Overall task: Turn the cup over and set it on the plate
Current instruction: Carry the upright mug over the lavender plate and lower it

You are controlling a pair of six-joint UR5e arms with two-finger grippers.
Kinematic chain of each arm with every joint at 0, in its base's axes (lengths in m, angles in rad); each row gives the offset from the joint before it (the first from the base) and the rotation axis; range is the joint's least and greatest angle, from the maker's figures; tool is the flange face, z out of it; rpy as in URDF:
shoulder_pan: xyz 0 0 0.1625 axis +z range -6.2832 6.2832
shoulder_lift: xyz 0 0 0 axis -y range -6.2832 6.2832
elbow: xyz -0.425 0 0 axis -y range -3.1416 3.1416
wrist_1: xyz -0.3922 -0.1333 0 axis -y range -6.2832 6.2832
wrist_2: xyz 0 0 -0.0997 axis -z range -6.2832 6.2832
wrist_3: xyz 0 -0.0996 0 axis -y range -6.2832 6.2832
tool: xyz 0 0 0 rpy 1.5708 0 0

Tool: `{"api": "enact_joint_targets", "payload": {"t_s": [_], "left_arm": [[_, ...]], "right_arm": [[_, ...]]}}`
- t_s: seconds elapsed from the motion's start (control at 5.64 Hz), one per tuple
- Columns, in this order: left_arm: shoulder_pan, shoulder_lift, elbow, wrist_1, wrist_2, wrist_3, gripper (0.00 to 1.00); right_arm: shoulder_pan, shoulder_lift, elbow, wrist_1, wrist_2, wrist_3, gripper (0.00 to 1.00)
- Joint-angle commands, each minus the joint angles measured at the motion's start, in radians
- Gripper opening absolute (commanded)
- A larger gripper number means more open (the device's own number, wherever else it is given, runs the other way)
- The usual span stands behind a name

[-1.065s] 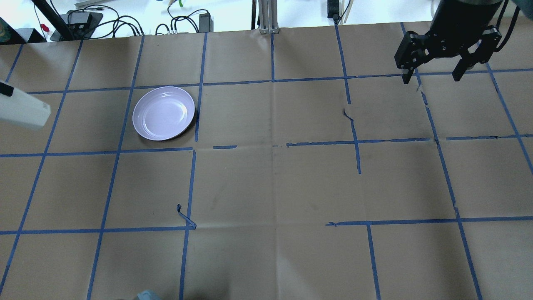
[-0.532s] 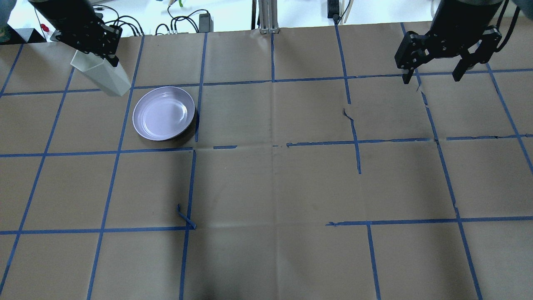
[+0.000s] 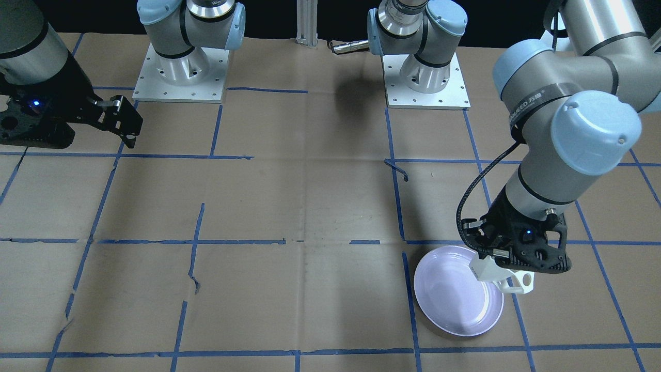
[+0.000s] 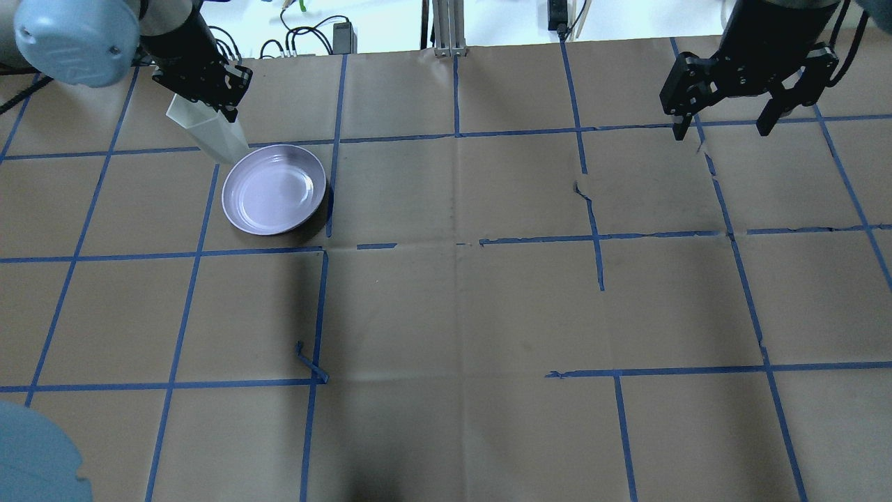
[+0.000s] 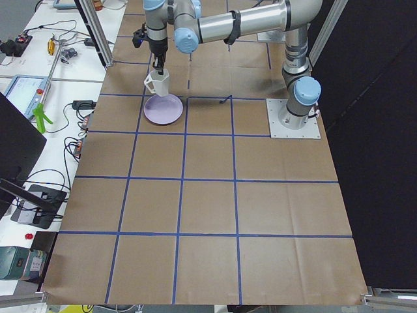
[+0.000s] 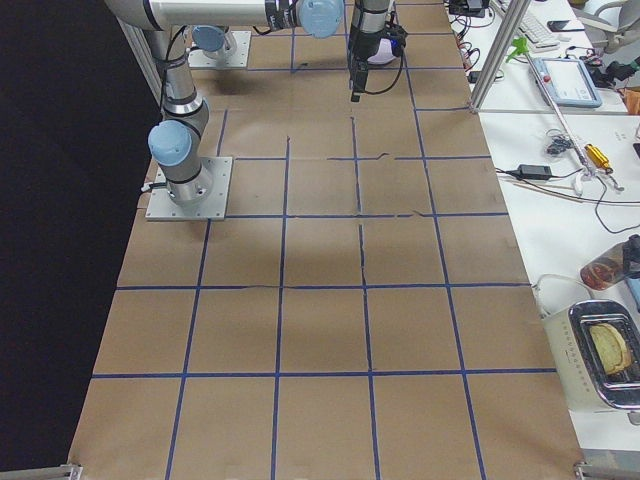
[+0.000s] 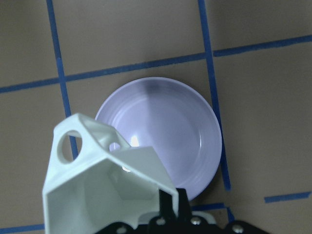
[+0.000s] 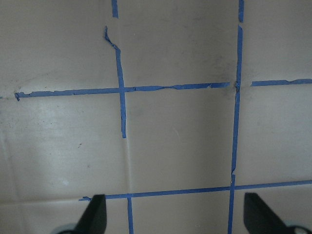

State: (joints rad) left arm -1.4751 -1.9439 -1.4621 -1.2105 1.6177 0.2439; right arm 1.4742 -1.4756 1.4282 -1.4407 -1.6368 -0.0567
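The white faceted cup (image 4: pixel 209 134) hangs from my left gripper (image 4: pixel 209 104), which is shut on its rim wall. The cup's mouth faces up toward the wrist and its base points down. It is held in the air over the far-left rim of the lavender plate (image 4: pixel 274 189), apart from it. In the front view the cup (image 3: pixel 496 271) shows its boxy handle pointing away from the plate (image 3: pixel 449 299). In the left wrist view the cup (image 7: pixel 97 185) fills the lower left over the plate (image 7: pixel 170 122). My right gripper (image 4: pixel 723 130) is open and empty at the far right.
The table is covered in brown paper (image 4: pixel 453 314) with a grid of blue tape. A loose curl of tape (image 4: pixel 310 362) sticks up near the middle left. Cables and power bricks (image 4: pixel 306 38) lie beyond the far edge.
My left arm has swung in from the left with the cup and now holds it at the plate's far-left rim. The right arm has not moved.
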Motion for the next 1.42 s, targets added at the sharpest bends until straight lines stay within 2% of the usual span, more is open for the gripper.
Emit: {"api": "enact_joint_targets", "payload": {"t_s": [0.0, 0.35, 0.53, 0.71, 0.89, 1.24], "left_arm": [[-0.002, -0.087, -0.063, 0.144, 0.001, -0.003, 0.00], [-0.011, -0.121, -0.069, 0.141, -0.001, -0.005, 0.00], [-0.016, -0.121, -0.083, 0.141, -0.001, -0.003, 0.06], [-0.016, -0.121, -0.087, 0.143, -0.001, -0.005, 0.42], [-0.016, -0.119, -0.078, 0.143, 0.002, -0.009, 0.98], [-0.014, -0.060, -0.052, 0.097, 0.001, -0.009, 0.99]], "right_arm": [[0.000, 0.000, 0.000, -0.001, 0.000, 0.000, 1.00], [0.000, 0.000, 0.000, 0.000, 0.000, 0.000, 1.00], [0.000, 0.000, 0.000, 0.000, 0.000, 0.000, 1.00], [0.000, 0.000, 0.000, 0.000, 0.000, 0.000, 1.00], [0.000, 0.000, 0.000, -0.001, 0.000, 0.000, 1.00], [0.000, 0.000, 0.000, -0.001, 0.000, 0.000, 1.00]]}}
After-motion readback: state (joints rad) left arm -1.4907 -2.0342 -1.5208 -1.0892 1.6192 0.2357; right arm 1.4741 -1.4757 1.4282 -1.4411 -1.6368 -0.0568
